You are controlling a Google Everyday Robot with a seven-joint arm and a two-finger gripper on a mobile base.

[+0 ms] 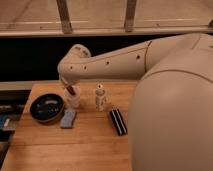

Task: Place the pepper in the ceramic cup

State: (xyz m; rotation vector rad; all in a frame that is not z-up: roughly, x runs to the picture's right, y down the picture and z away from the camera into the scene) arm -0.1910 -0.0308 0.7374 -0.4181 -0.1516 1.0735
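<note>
The hand (67,85) is seen at the left end of the cream-coloured arm (115,60), which is stretched across the view from the right and bent downward at its far joint. The hand is held over the back left part of the wooden worktop (80,150). Most of it is hidden by the arm's own casing, so it cannot be told whether it is spread, pressed together or pinching something.

Directly beneath the hand, the ceramic cup (74,101) is stood upright on the worktop. The pepper (71,91) is found just under the hand. Its dark red body is seen slanting, with its upper end running up toward the hand. Whether it reaches into the cup at all, and how far, cannot be made out, nor whether it is gripped or only resting.

To the right of the hand, near the cup but apart from it, a small white bottle (100,97) is stood upright. Below and to the left of the hand, a round black bowl (46,107) is set close beside the cup. Nearer the viewer than the hand, just in front of the cup and at the bowl's edge, a blue-grey sponge (68,119) is laid flat. Further right and forward of the hand, past the bottle, a black striped block (118,122) is laid at a slight angle.
</note>
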